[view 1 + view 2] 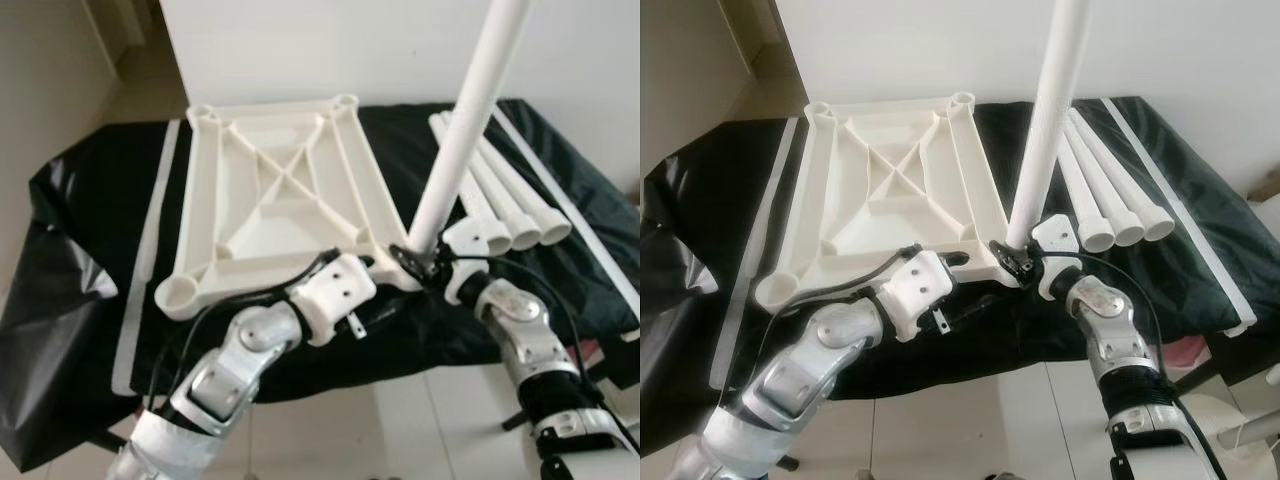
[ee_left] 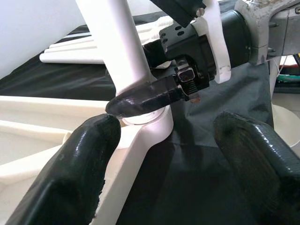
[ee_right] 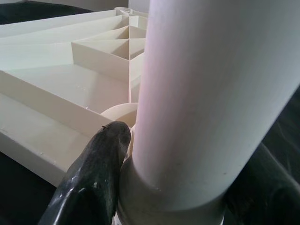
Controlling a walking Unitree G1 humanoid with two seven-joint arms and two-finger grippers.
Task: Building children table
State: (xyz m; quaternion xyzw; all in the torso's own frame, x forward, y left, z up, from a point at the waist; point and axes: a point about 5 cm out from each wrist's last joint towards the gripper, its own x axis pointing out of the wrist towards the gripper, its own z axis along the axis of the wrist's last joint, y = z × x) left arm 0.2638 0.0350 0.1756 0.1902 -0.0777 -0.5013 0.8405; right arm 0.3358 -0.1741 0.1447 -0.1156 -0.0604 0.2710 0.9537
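Silver right tool (image 1: 1025,262) clamping upright leg (image 1: 1045,130)

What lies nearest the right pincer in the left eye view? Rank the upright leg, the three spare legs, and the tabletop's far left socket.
1. Upright leg: held in the right pincer.
2. Spare legs: lying just beyond, to its right.
3. Far left socket: at the tabletop's opposite corner.

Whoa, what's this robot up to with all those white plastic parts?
It is putting a small table together. The white tabletop lies upside down on a black-covered surface. The right hand grips one white leg near its base, standing it in the tabletop's near corner socket. The left hand sits open at that same corner. Three more legs lie to the right, waiting.
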